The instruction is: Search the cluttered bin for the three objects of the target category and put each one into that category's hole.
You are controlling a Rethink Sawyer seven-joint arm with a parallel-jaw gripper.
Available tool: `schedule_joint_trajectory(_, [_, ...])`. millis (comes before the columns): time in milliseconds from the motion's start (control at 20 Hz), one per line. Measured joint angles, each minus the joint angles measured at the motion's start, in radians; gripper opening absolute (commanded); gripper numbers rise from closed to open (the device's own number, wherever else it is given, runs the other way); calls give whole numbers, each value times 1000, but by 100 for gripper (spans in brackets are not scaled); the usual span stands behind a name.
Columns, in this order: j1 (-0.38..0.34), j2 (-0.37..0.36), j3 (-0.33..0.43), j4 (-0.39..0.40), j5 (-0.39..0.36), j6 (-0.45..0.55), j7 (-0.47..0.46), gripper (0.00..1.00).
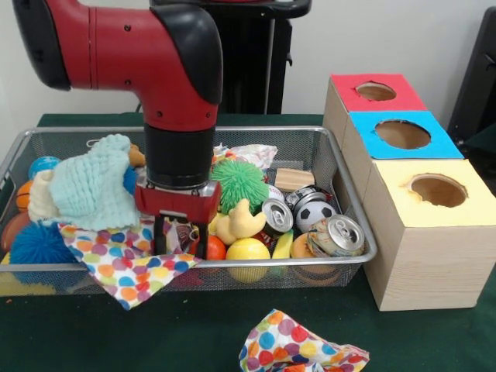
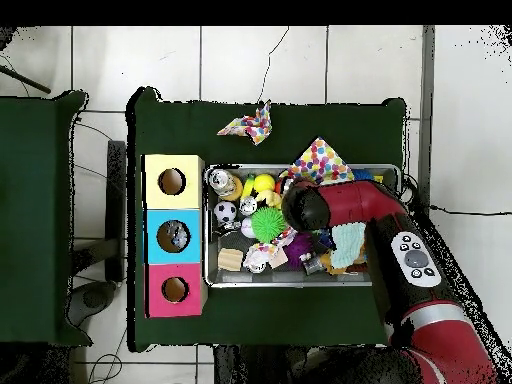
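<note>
Silver wire-mesh bin [image 1: 325, 147] heaped with crinkly polka-dot cloth [image 1: 124, 260], spiky green ball [image 1: 239, 183], dented cans; gripper [image 1: 172, 236] low inside, its grasp seemingly hidden, so I cannot tell

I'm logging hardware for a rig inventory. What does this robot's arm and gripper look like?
The arm has glossy red shells with black joint caps and a black cylindrical wrist. The gripper has a red block body with black fingers. Overhead, a grey button panel sits on the arm.
</note>
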Motion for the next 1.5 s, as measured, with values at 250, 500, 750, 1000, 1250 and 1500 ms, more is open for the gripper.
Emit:
schedule_joint_trajectory(250, [15,12,-1,-13,-29,-8,0,100])
schedule_joint_trajectory(500, [27,15,-13,-13,-60,-40,0,100])
schedule_joint_trajectory(750, [39,27,-45,-13,-65,-102,0,100])
schedule_joint_trajectory(1000, [82,48,-123,-13,-65,-224,0,100])
schedule_joint_trajectory(1250, [138,68,-214,-14,-64,-347,0,100])
schedule_joint_trajectory(1500, [187,88,-297,-20,-59,-447,0,100])
